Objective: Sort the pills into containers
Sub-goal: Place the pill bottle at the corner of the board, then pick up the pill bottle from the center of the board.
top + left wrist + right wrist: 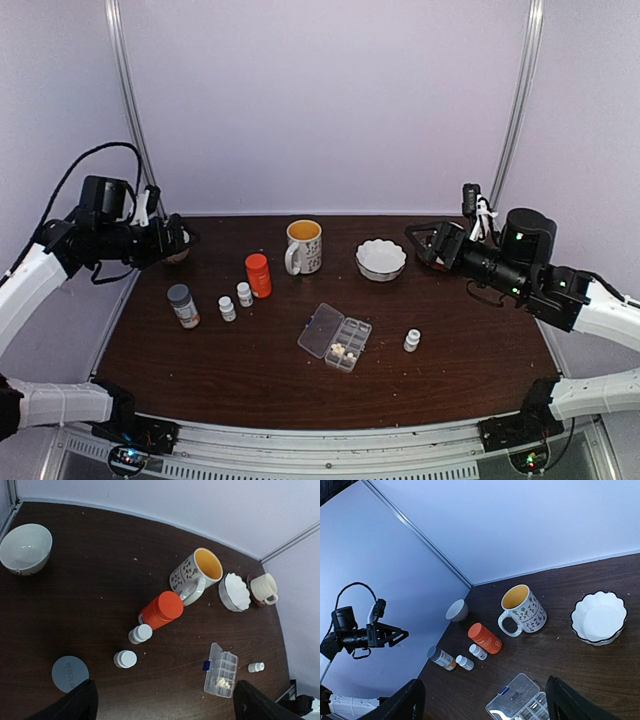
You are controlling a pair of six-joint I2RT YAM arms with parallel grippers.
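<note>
Clear organizer box (349, 343) lies near the centre of the table (250, 385), with its lid swung open to the left. Whitish pills (338, 350) sit clustered in a compartment at the box's near end; the other compartments are too small to check. Left gripper (183, 239) hangs above the far-left corner, fingers wide apart, nothing between them. Right gripper (416, 245) hangs at far right, beyond the white fluted bowl (381, 259), fingers likewise apart and empty. Mug (304, 246) and orange bottle (258, 275) stand far of the box, well apart from it.
</note>
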